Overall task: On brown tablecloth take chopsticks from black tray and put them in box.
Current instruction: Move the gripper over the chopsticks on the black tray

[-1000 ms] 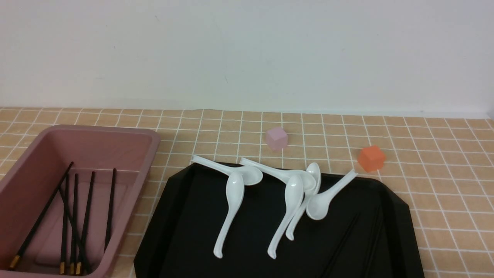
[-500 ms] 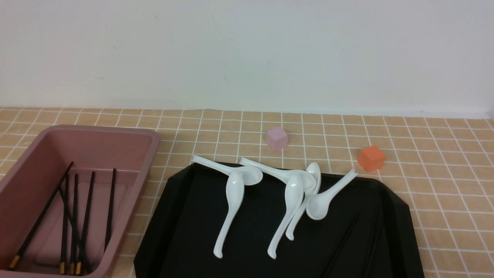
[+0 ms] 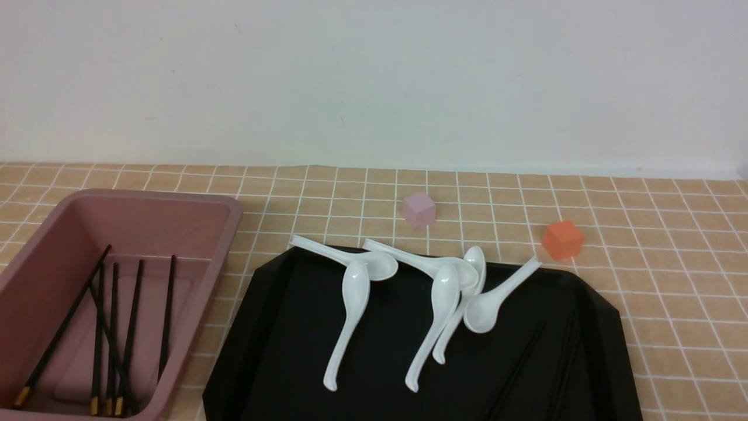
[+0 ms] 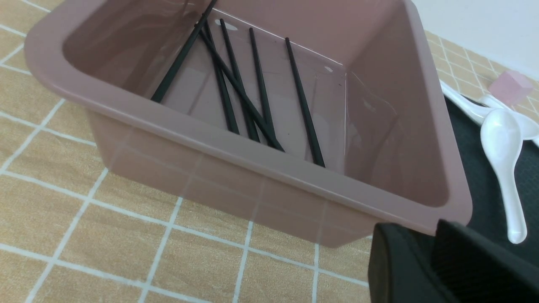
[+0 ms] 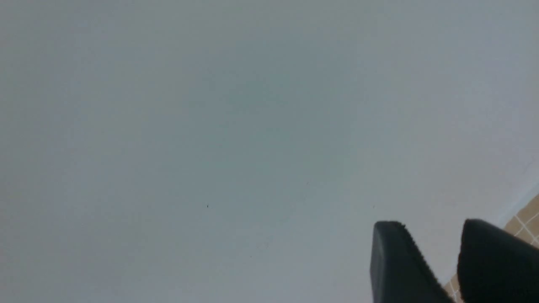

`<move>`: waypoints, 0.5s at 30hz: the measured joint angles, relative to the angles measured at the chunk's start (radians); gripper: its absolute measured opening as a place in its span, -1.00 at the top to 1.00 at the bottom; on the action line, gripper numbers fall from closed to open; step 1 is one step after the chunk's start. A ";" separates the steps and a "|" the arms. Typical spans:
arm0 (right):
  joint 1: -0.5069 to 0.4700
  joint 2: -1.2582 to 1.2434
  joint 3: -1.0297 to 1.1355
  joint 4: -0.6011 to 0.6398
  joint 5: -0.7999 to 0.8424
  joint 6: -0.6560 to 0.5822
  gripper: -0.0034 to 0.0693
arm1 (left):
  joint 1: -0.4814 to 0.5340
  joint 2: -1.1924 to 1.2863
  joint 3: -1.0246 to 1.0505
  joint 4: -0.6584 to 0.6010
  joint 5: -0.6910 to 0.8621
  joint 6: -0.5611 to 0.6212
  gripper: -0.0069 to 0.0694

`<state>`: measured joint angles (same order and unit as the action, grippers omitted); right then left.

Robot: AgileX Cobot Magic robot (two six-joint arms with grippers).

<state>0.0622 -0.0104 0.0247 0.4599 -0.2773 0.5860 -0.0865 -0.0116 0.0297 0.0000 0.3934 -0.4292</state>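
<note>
Left gripper (image 4: 423, 230): two thick fingers (image 4: 396, 269) in matte black, moulded with blunt, rounded tips. The inner face of one finger carries fine parallel ribbing over its whole visible length.

Right gripper (image 5: 433, 229): same matte black finish. Its fingers (image 5: 396, 265) widen from rounded tips toward the base. A row of small teeth lines one finger's inner edge.

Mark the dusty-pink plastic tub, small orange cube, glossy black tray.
dusty-pink plastic tub (image 3: 152, 228), front view, far inner wall
small orange cube (image 3: 562, 240), front view, middle of cube
glossy black tray (image 3: 280, 339), front view, bare floor near left rim
</note>
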 joint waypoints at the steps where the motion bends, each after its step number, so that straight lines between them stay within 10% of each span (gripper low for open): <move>1: 0.000 0.000 0.000 0.000 -0.006 0.000 0.25 | 0.000 0.000 0.000 0.000 0.000 0.000 0.41; 8: 0.000 0.029 -0.151 -0.119 0.105 -0.057 0.59 | 0.000 0.000 0.000 0.000 0.000 0.000 0.40; 15: 0.000 0.375 -0.543 -0.382 0.681 -0.187 0.93 | 0.000 0.000 0.000 0.000 0.000 0.000 0.39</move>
<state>0.0622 0.3644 -0.5180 0.0781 0.4037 0.3993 -0.0865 -0.0116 0.0297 0.0000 0.3934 -0.4292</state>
